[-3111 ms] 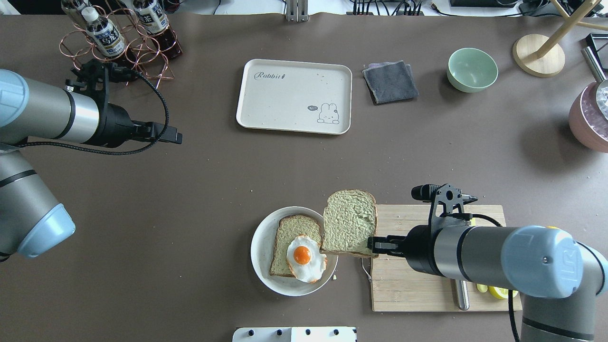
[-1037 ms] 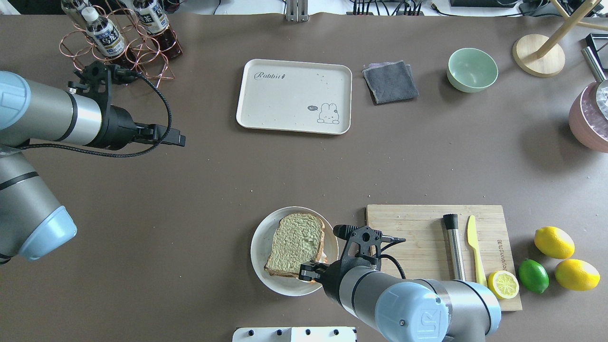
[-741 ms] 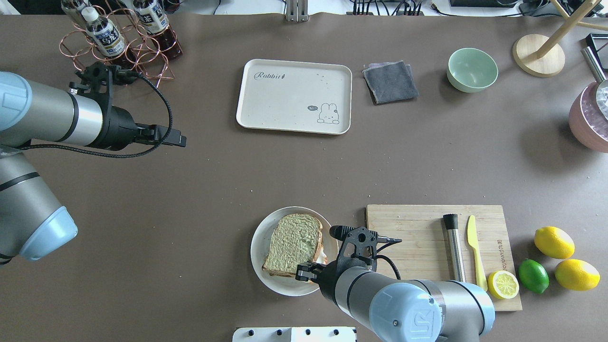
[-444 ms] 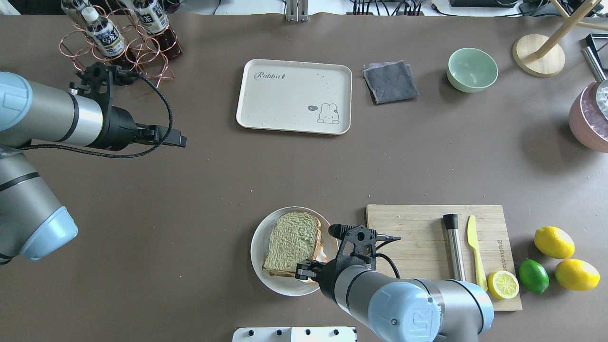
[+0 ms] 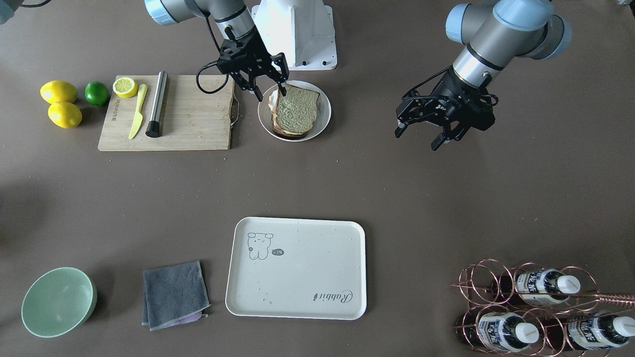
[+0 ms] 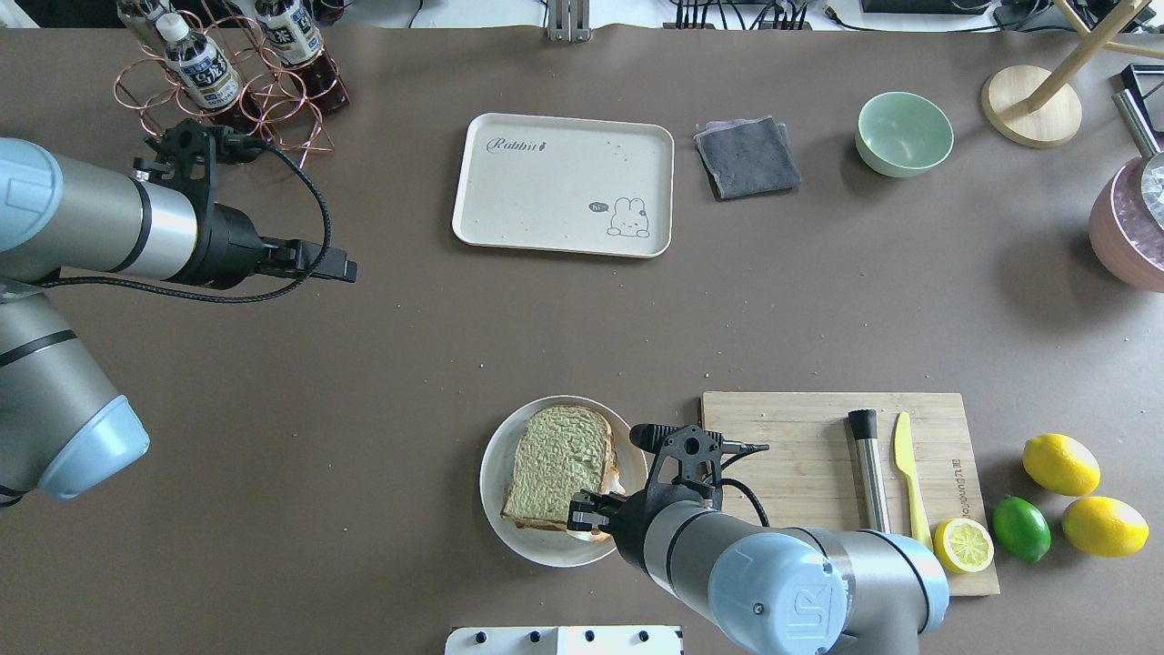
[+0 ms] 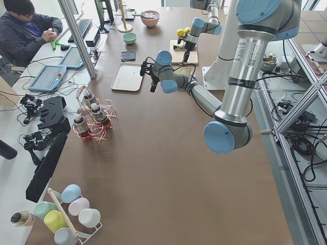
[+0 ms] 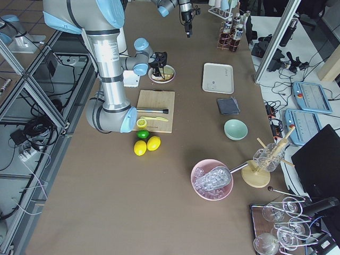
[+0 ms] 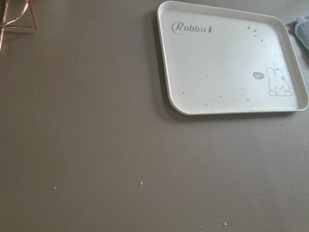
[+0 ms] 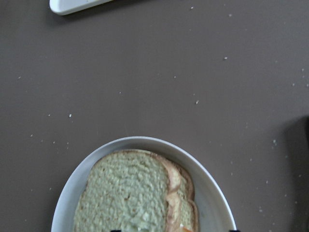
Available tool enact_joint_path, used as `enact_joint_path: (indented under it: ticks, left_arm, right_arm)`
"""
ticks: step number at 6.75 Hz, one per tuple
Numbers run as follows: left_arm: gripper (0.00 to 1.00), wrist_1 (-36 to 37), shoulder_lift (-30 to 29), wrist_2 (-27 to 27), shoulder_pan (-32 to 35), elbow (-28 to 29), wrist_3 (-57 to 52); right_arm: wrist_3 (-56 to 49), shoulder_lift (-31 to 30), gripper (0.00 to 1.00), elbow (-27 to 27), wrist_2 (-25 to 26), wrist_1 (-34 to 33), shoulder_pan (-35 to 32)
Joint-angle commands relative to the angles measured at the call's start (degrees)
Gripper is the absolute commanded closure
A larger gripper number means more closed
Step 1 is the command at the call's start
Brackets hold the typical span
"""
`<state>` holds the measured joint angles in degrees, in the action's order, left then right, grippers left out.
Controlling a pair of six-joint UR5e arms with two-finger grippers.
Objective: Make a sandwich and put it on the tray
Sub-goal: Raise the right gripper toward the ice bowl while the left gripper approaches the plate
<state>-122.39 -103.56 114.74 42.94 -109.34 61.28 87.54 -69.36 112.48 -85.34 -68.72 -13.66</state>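
On the plate (image 5: 324, 118), the sandwich (image 5: 296, 110) lies just below the right hand (image 5: 272, 94), fingers released.

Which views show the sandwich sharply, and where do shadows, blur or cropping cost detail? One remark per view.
Front-facing view: even, soft light, the sandwich sharp. Overhead view: faint soft shadow beside the green bowl, no glare. Right wrist view: sandwich slightly soft and cut off at the bottom edge. Left wrist view: tray crisp, its lettering legible. Side views: sandwich too small for detail.

A white plate (image 8: 159, 82) holding the sandwich (image 8: 166, 73), the tray (image 8: 218, 78) well apart, wooden board (image 8: 155, 110) alongside, lemons (image 8: 147, 145) nearby
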Motion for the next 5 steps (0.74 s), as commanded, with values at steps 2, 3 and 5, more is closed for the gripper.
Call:
enact_joint_path:
  ticks: [2, 3, 5]
  left_arm:
    - [0.01, 0.0, -1.8, -2.4, -6.4, 0.0, 10.1]
    - [0.02, 0.0, -2.1, -6.3, -11.1, 0.3, 12.7]
    - [0.05, 0.1, -4.0, -14.8, -20.0, 0.3, 19.8]
  right_arm:
    - [-15.5, -0.8, 0.00, 0.7, -16.6, -13.1, -18.3]
    - [-26.2, -2.6, 0.00, 0.7, -19.9, -17.3, -23.6]
    - [-41.7, -10.5, 0.01, 1.2, -27.7, -16.7, -35.8]
